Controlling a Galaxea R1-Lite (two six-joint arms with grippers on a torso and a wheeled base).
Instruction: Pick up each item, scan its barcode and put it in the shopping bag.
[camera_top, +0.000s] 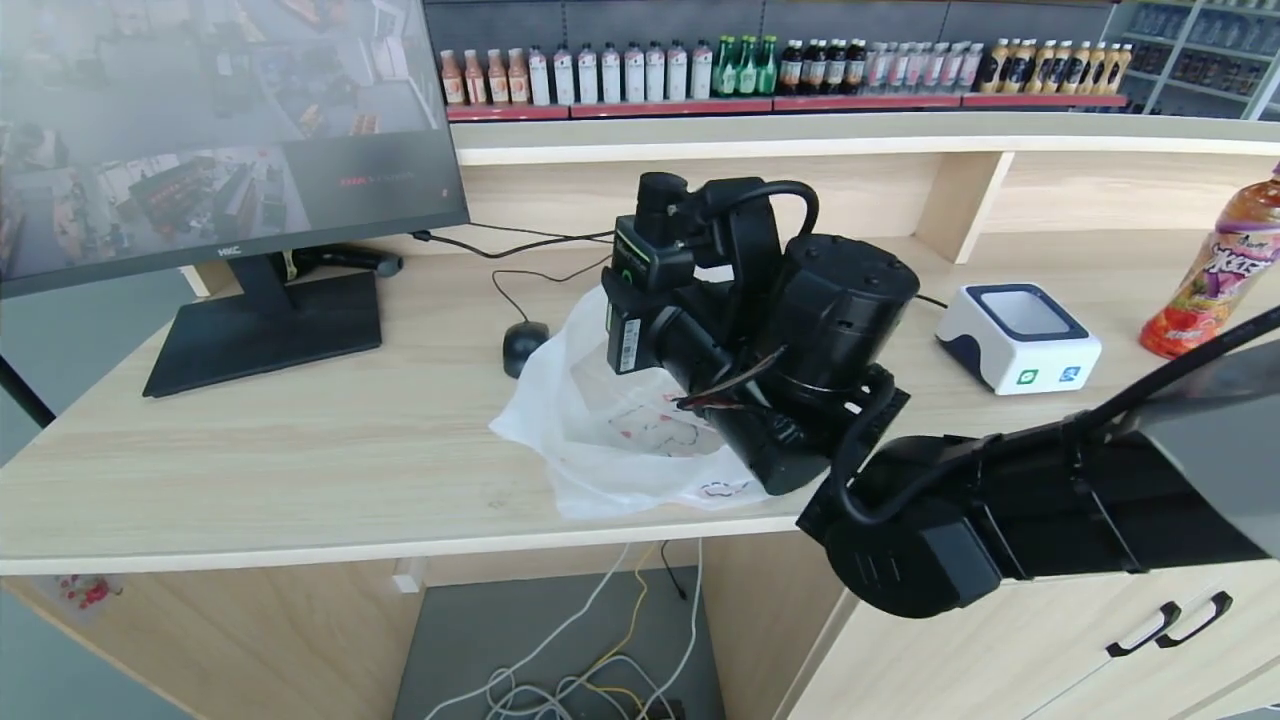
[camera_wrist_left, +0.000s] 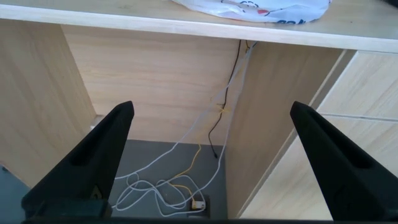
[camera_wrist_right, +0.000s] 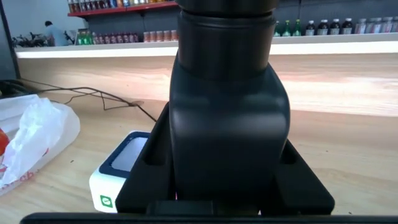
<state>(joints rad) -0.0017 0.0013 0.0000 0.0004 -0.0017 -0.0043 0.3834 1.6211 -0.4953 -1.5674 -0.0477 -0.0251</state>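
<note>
The shopping bag (camera_top: 610, 430) – white, thin plastic with red print – lies crumpled on the pale wooden table (camera_top: 300, 450), close to its front edge and roughly midway along it. The right arm (camera_top: 780, 340) is folded above the bag and covers the bag's right side. Whether the right end effector is open or closed cannot be told, because a dark, bottle-like object between its fingers blocks it in the right wrist view. The left end effector (camera_wrist_left: 211, 106) hangs in front of the table, above the height of the tabletop. Its two black fingers (camera_wrist_left: 93, 162) are spread wide with nothing between them, and past them lie the knee space under the table and a tangle of white and yellow cables (camera_wrist_left: 168, 186) on the floor. A bottle (camera_top: 1215, 270) with an orange and red label stands upright at the far right of the table, well apart from the bag. Between bag and bottle sits the white and dark blue scanner (camera_top: 1018, 338), its window facing up – just beside the right arm and touching nothing else. To the left of the bag are a black mouse (camera_top: 523, 345) and, farther left, a monitor (camera_top: 220, 130) on a flat black stand. Rows of drink bottles line the shelf (camera_top: 780, 65) behind the table.
</note>
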